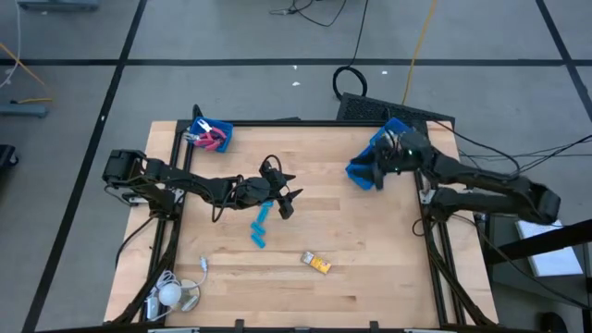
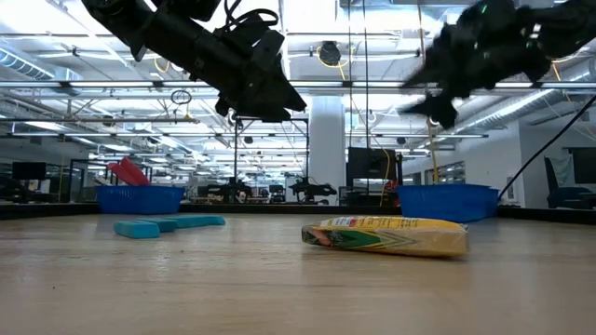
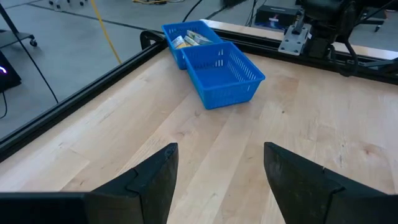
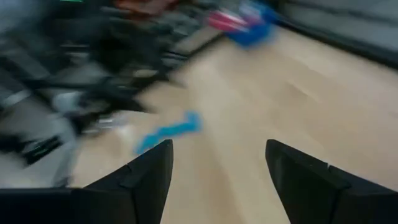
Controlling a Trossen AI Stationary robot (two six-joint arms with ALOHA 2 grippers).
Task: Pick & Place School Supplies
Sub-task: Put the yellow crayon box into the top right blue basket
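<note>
Sorted, scissors: the pink- and red-handled scissors (image 1: 209, 139) lie in the blue bin (image 1: 223, 135) at the far left corner of the bench (image 1: 370, 259).
Sorted, packets: in the left wrist view at least two yellow packets (image 3: 189, 39) sit in the farther of the two blue bins (image 3: 224, 74) at the far right of the bench; the nearer one looks empty from that angle.
Left on the bench, blue: light-blue oblong pieces (image 1: 260, 225) lie loose near the middle, touching or nearly so; how many there are I cannot tell.
Left on the bench, yellow: one yellow-orange packet (image 1: 317, 264) lies flat toward the near edge, well apart from both sets of bins.
Left tool (image 1: 286, 202): held above the bench just beside the blue pieces, jaws apart, nothing between them.
Right tool (image 1: 377, 166): raised over the right-hand bins, jaws wide and empty.
Progress: judged well along; scissors and some packets are binned.
Remaining: judged to be the blue pieces and the last packet.
Off-task: a white round object with a cord (image 1: 170, 295) rests at the near left corner.
</note>
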